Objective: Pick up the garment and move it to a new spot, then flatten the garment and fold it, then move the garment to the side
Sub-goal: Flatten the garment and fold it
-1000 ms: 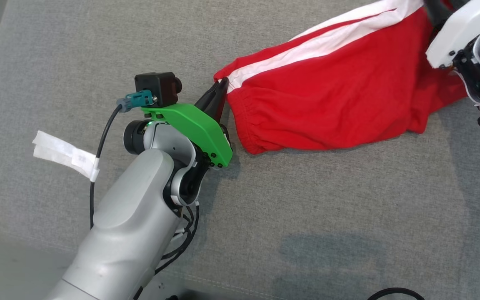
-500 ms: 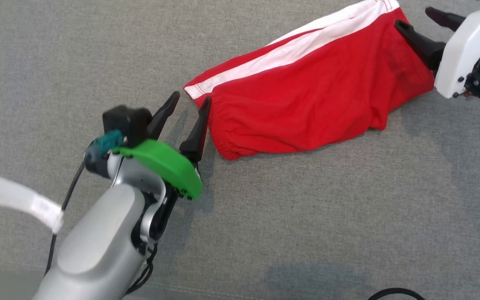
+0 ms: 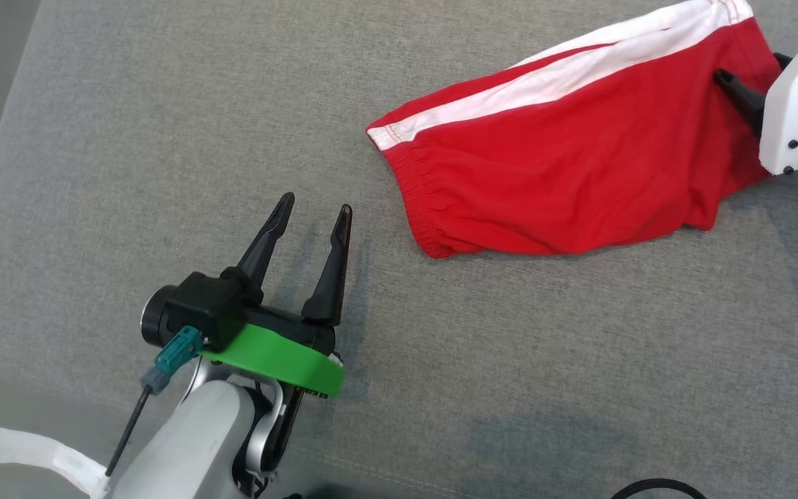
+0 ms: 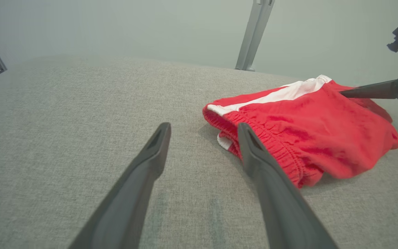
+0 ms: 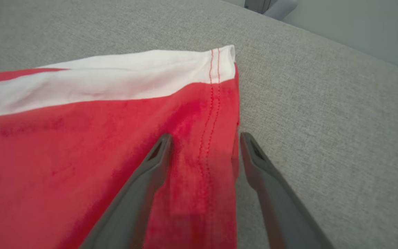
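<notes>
Step, by look: red shorts (image 3: 565, 159) laid at new spot on grey upholstered surface (image 3: 163, 104); flattening due.
Left hand (image 3: 316, 203): fingers apart, empty; waistband ahead, off to its right, clear of it.
Right hand (image 5: 206, 137): fingers apart, straddling leg hem, not clamping.
Next: regrasp edges, pull cloth taut.
Change: second ago left hand pinched waistband corner; since released, drawn back.

The garment (image 3: 579, 180), red shorts with a white side stripe (image 3: 544, 93), lies folded and slightly rumpled toward the far right of the grey fabric surface (image 3: 440, 360). Its gathered elastic waistband (image 3: 421, 201) is at its left end and its stitched hem (image 5: 216, 79) at its right.
</notes>
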{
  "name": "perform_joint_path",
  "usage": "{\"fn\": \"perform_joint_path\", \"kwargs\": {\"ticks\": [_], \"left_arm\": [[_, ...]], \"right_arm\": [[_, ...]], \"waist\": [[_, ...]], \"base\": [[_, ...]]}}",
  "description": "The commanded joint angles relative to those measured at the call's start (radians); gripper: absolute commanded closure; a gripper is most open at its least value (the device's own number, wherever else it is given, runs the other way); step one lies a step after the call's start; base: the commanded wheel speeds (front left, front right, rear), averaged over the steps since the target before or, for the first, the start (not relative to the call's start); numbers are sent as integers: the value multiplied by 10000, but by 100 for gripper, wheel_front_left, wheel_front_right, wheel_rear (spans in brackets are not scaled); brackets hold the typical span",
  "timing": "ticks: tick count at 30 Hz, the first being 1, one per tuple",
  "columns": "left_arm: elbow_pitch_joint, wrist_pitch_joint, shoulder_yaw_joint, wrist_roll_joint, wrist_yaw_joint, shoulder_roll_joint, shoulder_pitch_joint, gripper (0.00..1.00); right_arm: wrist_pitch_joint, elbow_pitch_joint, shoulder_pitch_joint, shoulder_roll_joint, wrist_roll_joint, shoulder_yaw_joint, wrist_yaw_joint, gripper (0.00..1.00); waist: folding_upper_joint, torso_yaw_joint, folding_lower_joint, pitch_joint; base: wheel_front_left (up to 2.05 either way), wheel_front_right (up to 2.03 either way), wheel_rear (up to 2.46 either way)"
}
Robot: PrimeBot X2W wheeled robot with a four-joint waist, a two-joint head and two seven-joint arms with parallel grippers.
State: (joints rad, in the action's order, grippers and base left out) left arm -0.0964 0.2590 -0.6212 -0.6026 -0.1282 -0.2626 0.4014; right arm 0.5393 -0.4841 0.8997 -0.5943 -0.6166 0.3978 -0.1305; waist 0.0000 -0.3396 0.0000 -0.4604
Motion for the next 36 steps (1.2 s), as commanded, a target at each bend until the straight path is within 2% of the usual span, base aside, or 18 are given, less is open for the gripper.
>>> {"fn": "perform_joint_path", "kwargs": {"ticks": [1,6,9,12,19,22,23,24,25,31,36], "left_arm": [[32,58,210,311,121,100,-204,0],[-70,64,1234,950,747,791,-845,0],[-204,64,1578,1202,974,1058,-1081,0],[-311,65,2107,1477,1298,1454,-1346,0],[-525,67,2746,2061,1937,1930,-1662,0],[-568,65,2894,2177,2078,2030,-1633,0],[-595,62,2949,2210,2111,2040,-1621,0],[-616,61,3008,2234,2151,2051,-1610,0],[-651,59,3067,2268,2167,2062,-1605,0],[-874,60,3352,2418,2303,2105,-1659,0],[-1005,60,3533,2537,2390,2107,-1904,0]], "right_arm": [[79,-70,-10,-27,160,-96,-1,0],[211,-295,48,-83,810,-579,-1,0],[257,-310,41,-112,1054,-682,1,0],[220,-192,76,62,1178,-1060,-1,0],[1433,-360,-311,165,1552,-1644,8,0],[1960,-296,-530,502,1291,-1741,-4,0],[2107,-260,-583,653,1150,-1797,-5,54],[2170,-188,-611,815,1029,-1857,-13,91],[2272,-127,-632,943,901,-1928,-16,100],[2667,251,-800,1051,422,-2610,4,100],[2968,580,-1128,1215,-4,-3551,4,100]], "waist": [[0,-387,0,-283],[0,-653,0,-405],[0,-708,0,-427],[0,-738,0,-430],[0,-774,0,-446],[0,-801,0,-486],[0,-794,0,-490],[0,-781,0,-487],[0,-756,0,-463],[0,-403,0,-62],[0,174,0,501]], "base": [[0,0,0],[0,0,0],[0,0,0],[0,0,0],[0,0,0],[0,0,0],[0,0,0],[0,0,0],[0,0,0],[0,0,0],[0,0,0]]}}
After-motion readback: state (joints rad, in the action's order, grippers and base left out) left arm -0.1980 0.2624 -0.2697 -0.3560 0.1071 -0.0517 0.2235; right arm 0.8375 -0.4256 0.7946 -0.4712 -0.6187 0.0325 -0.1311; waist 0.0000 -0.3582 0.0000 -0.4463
